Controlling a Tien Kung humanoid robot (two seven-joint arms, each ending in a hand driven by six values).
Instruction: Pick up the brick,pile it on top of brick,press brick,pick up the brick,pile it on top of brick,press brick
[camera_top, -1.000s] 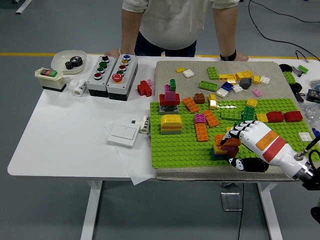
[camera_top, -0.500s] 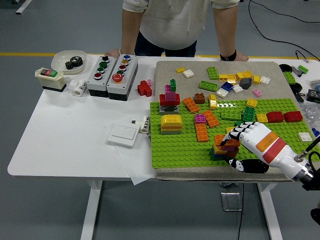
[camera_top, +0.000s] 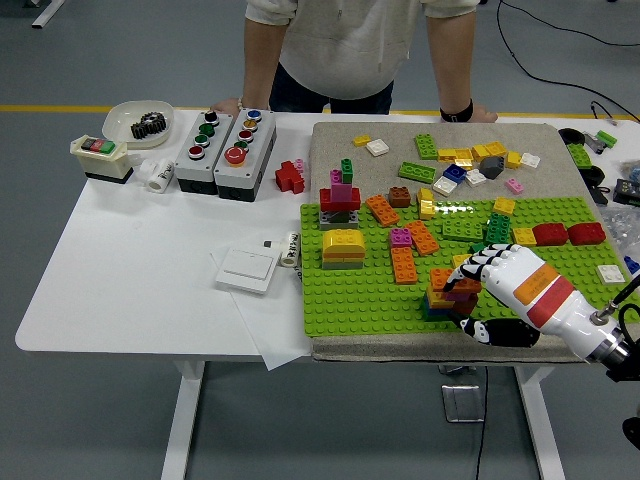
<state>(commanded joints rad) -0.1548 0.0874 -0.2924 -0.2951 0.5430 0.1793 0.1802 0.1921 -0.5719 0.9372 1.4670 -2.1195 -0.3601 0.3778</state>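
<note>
A small stack of bricks (camera_top: 445, 292), orange on top with a dark red brick at its right side, stands near the front edge of the green baseplate (camera_top: 350, 290). My right hand (camera_top: 478, 290) reaches in from the lower right. Its fingers (camera_top: 484, 264) curl over the top and right of the stack, and the thumb lies below it at the mat's edge. The hand appears to rest on the orange brick on the stack. My left arm does not show.
Loose bricks lie over the grey mat (camera_top: 380, 130) and baseplate: an orange brick (camera_top: 404, 264), a yellow domed stack (camera_top: 342, 248), a red and green tower (camera_top: 340, 195). Button boxes (camera_top: 226, 152) and a white switch (camera_top: 246, 268) lie left. A person's hands rest on the far edge.
My right hand has shifted very slightly over the stack. The bricks and the person have not moved.
</note>
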